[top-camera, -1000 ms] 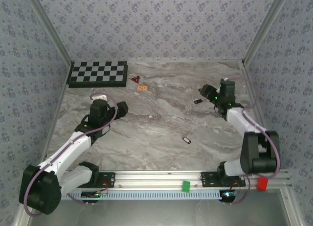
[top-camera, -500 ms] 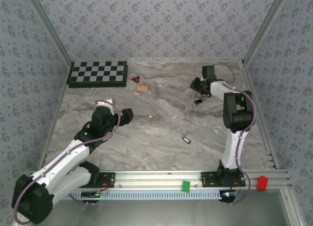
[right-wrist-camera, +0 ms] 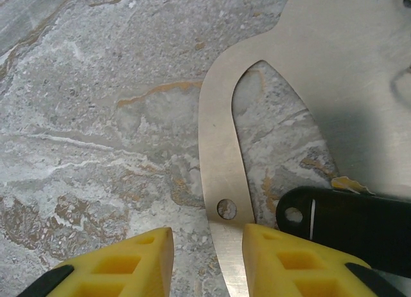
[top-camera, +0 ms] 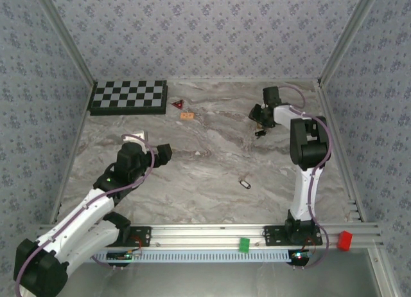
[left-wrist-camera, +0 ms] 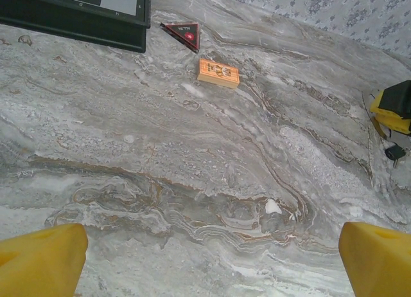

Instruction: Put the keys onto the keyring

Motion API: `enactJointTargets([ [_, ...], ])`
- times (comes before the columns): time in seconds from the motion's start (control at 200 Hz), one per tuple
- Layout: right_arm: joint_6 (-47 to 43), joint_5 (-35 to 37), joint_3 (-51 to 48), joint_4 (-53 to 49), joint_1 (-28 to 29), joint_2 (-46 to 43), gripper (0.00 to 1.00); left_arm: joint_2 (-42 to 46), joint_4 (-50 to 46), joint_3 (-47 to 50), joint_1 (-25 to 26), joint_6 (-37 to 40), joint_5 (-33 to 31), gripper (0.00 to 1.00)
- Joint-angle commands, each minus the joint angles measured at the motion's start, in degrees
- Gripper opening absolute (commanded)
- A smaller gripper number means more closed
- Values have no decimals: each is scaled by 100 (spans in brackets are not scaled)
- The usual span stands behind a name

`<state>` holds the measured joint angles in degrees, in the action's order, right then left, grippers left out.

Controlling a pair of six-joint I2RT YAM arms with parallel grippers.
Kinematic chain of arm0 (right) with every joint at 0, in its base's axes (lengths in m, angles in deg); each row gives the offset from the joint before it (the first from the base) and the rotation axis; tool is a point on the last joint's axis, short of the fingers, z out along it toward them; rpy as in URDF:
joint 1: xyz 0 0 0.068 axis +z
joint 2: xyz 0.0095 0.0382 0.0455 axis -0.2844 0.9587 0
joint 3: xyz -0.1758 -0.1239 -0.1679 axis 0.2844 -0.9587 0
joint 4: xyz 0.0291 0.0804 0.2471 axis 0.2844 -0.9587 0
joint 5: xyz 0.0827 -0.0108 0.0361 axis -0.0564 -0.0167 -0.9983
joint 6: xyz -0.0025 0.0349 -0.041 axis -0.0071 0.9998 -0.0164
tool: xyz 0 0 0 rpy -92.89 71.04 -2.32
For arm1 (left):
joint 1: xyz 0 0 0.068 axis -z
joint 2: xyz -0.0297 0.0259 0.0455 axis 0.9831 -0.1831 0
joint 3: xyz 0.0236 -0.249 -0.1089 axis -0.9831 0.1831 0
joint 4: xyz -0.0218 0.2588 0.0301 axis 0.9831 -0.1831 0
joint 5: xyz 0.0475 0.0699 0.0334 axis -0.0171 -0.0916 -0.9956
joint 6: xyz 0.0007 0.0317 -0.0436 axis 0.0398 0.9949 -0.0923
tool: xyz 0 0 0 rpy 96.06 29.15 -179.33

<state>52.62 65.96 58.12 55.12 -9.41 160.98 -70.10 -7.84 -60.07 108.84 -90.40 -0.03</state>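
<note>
Risk: metal strip (right-wrist-camera: 218, 168) slips from right claw (right-wrist-camera: 207, 245), nudging key (right-wrist-camera: 347, 223) aside.
Grip, right claw: narrow; hold uncertain.
Grip, left claw (left-wrist-camera: 212, 258): wide, empty.

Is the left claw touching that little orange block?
Apart. The left wrist view shows the left gripper open, its fingertips at the bottom corners, and the orange block far ahead, with bare marble between them.

Keys (top-camera: 259, 132) beside right tool (top-camera: 258, 119) (far right)
</note>
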Motion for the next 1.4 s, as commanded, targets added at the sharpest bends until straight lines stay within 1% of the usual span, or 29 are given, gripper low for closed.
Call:
enactJointTargets([
  [0.0,95,-70,-310,-250,294,-51,35,60,-53,-21,30,93,-88,100],
  [0.185,335,-223,-829,22,894,-289,35,72,-17,36,30,60,-91,100],
  [0.315,516,-335,-1106,258,1551,-353,35,71,-46,41,24,64,-80,100],
  [0.455,1009,-324,-1307,623,2361,-402,35,121,-105,41,28,66,-103,100],
  [0.6,1319,-310,-1201,895,3209,-320,35,192,-125,84,29,40,-89,100],
  [0.745,1270,-355,-921,877,3690,-454,35,232,-260,68,23,40,-59,100],
  [0.88,959,-158,-1000,647,3709,-1133,37,324,-347,62,29,27,-38,100],
  [0.975,611,149,-1155,410,3565,-1702,41,331,-295,58,24,7,16,100],
  [0.999,354,230,-1198,312,3523,-1848,41,314,-279,59,23,6,32,100],
  [1.099,-30,435,-1444,172,3300,-2409,42,157,-166,29,39,-22,50,100],
  [1.114,-90,458,-1673,174,3257,-2480,42,124,-144,20,33,-27,51,100],
  [1.274,-487,544,-2532,445,2921,-3289,44,-507,149,-174,59,-30,238,100],
  [1.399,-624,690,-3217,877,2732,-3820,46,-1401,107,-650,83,50,478,100],
])
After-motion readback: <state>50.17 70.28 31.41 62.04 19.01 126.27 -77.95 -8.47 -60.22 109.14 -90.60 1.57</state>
